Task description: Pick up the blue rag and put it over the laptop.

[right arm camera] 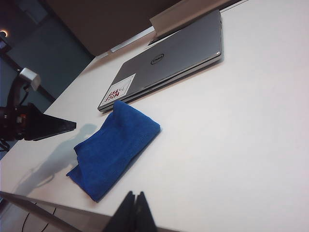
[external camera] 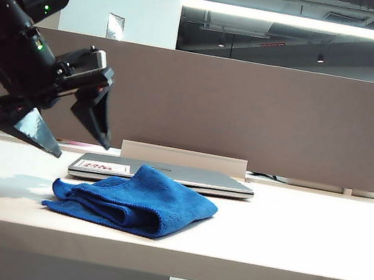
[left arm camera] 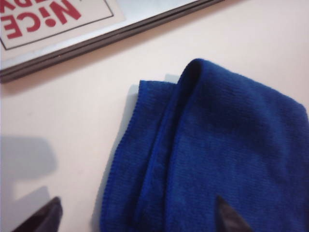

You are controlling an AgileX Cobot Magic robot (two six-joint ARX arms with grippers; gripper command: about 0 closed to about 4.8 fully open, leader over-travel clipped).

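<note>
With my left gripper (external camera: 65, 129) fingers spread above the blue rag (external camera: 134, 198) beside the laptop (external camera: 187, 177), right gripper (right arm camera: 135, 212) fingers pressed together, I feared pinching only one fold.

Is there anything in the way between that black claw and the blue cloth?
Nothing visible. The open left gripper hangs above the blue rag's end, with only bare table around. The laptop lies just behind.
</note>
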